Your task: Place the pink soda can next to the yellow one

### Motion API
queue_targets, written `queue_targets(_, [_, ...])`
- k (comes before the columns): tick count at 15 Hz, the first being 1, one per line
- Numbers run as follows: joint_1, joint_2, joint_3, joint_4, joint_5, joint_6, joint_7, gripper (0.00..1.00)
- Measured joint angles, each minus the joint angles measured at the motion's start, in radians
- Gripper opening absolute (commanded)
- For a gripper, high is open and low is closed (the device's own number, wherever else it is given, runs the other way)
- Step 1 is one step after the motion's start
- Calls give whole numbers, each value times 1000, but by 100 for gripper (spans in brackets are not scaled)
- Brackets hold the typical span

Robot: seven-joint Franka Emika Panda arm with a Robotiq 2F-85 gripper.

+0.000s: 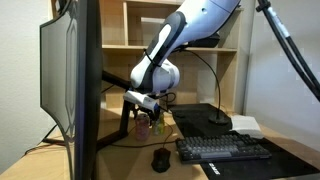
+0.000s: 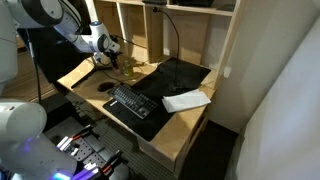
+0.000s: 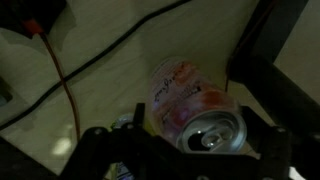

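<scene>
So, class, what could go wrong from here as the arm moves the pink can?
1. In the wrist view the pink soda can looks slanted between the fingers. A firm grip is not evident, so it may slip or tip.
2. A red cable and a black cable lie on the desk beside it and could snag.
3. The dark stand is close and could get bumped.
</scene>
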Motion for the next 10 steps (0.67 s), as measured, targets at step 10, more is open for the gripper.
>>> queue_targets(10, [0, -21, 2, 26, 0, -28, 70, 100])
